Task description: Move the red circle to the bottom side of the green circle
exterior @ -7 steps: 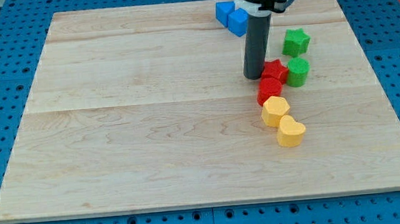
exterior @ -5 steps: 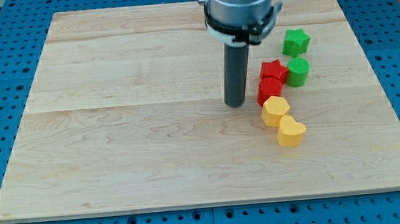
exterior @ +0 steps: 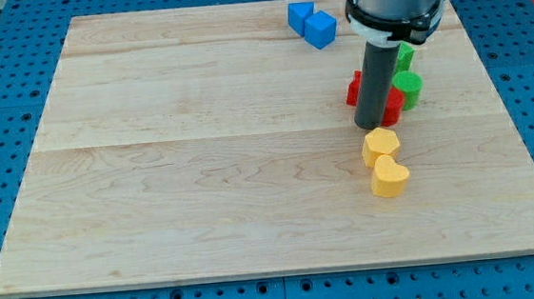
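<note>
My tip (exterior: 372,125) rests on the board at the view's right, just above the yellow blocks. The rod hides most of the red circle (exterior: 393,107), which shows as a red edge at the rod's right, just below the green circle (exterior: 407,90) and touching it. The red star (exterior: 353,89) shows at the rod's left. The green star (exterior: 404,57) is partly hidden behind the rod, above the green circle.
Two yellow blocks (exterior: 380,145) (exterior: 389,176) lie just below my tip. Two blue cubes (exterior: 301,16) (exterior: 320,29) sit near the board's top edge. The board's right edge is close to the green blocks.
My tip swung from the red circle's left to its lower left and moved right. The red circle has slid right and up under the green circle.
</note>
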